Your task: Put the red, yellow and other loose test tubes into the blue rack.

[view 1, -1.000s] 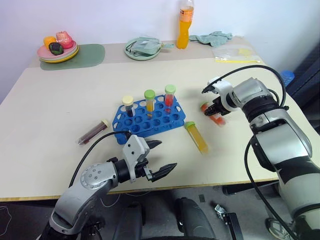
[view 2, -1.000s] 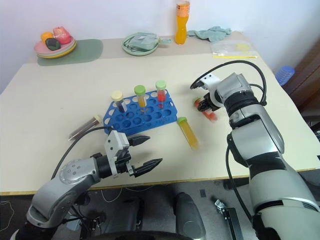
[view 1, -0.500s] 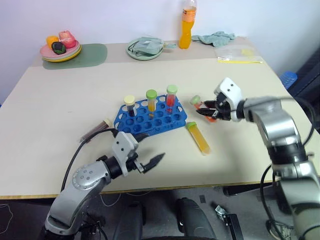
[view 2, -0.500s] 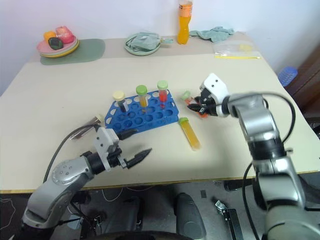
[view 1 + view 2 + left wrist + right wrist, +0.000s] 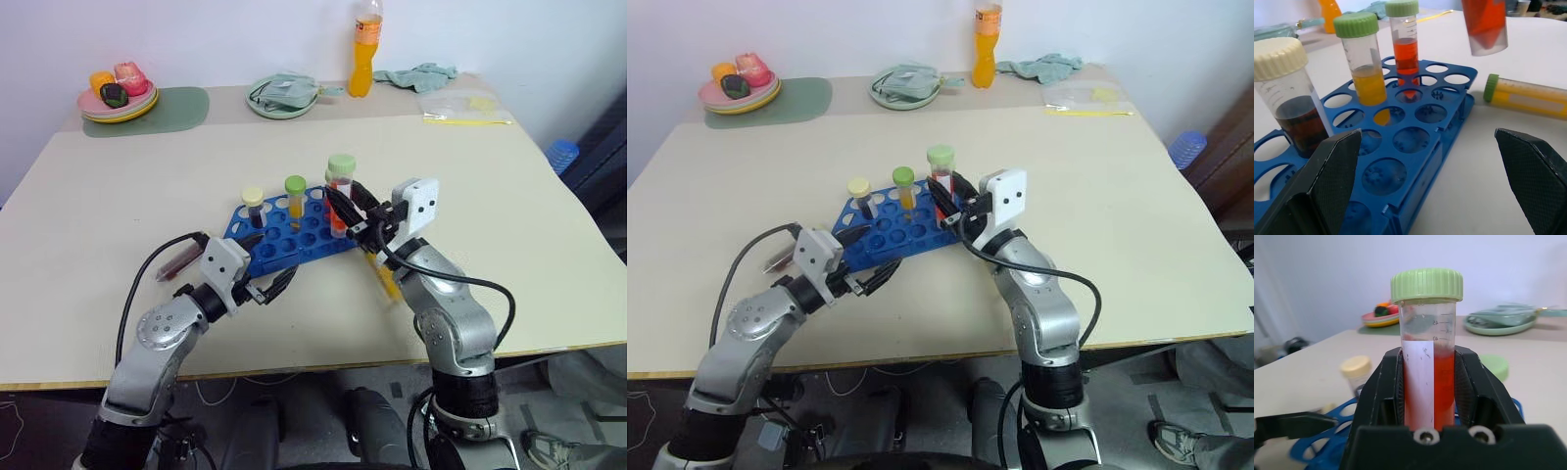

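The right gripper [image 5: 1427,382] is clenched on a green-capped clear plastic tube of red liquid [image 5: 1427,347], upright between its jaws above the blue plastic rack [image 5: 294,235]. Smooth and light, likely slippery; gripping mid-body looks sound. The left gripper [image 5: 266,286] stands released by the rack.

Lighting bright, even, diffuse from overhead; shadows under my arms soft on the table [image 5: 509,245]. No glare. My wrist views: background behind the red tube [image 5: 1427,382] soft, out of focus.
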Action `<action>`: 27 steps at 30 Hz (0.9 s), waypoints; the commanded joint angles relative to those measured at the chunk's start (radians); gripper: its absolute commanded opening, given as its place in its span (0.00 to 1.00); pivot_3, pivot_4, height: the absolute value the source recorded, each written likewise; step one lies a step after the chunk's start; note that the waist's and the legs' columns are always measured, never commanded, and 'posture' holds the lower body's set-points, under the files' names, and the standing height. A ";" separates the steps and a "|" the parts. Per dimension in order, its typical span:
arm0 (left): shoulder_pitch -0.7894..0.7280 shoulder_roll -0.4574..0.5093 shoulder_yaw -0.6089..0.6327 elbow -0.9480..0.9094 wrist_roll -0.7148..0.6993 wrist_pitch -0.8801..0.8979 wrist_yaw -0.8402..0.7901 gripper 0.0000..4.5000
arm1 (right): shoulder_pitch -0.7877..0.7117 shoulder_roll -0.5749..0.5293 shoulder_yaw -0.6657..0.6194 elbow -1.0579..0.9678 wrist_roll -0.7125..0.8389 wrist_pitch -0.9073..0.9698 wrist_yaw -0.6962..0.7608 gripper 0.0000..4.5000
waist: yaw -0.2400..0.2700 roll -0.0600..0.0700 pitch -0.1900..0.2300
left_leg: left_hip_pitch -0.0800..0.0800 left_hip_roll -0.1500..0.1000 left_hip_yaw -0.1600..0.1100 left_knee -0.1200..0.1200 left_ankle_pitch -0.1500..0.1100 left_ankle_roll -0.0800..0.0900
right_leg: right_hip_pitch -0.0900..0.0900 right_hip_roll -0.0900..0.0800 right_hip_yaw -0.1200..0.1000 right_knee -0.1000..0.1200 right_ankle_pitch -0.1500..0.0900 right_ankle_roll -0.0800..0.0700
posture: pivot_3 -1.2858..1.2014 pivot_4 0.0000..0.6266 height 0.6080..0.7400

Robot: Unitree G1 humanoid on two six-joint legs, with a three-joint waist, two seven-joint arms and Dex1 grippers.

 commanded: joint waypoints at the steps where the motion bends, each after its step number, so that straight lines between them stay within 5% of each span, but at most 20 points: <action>1: 0.003 0.007 0.015 -0.015 -0.001 -0.028 -0.018 1.00 | -0.019 0.014 0.002 0.054 -0.004 -0.094 -0.022 0.26 | -0.001 0.000 0.000 | 0.000 0.000 0.000 0.000 0.000 0.000 | 0.000 0.000 0.000 0.000 0.000 0.000 | 0.52 0.24 1.00; 18: 0.055 0.003 0.021 -0.080 -0.003 -0.006 -0.003 1.00 | -0.098 0.024 -0.001 0.387 -0.026 -0.349 -0.048 0.26 | -0.003 0.000 0.000 | 0.001 0.000 0.000 -0.001 0.000 0.000 | 0.000 0.000 0.000 0.000 0.000 0.000 | 0.52 0.24 1.00; 27: 0.059 0.013 0.022 -0.099 -0.011 0.011 -0.012 1.00 | -0.046 -0.010 -0.010 0.374 -0.022 -0.400 -0.042 0.26 | -0.002 0.000 0.000 | 0.001 0.000 0.000 -0.001 0.000 0.000 | 0.000 0.000 0.000 0.000 0.000 0.000 | 0.52 0.24 1.00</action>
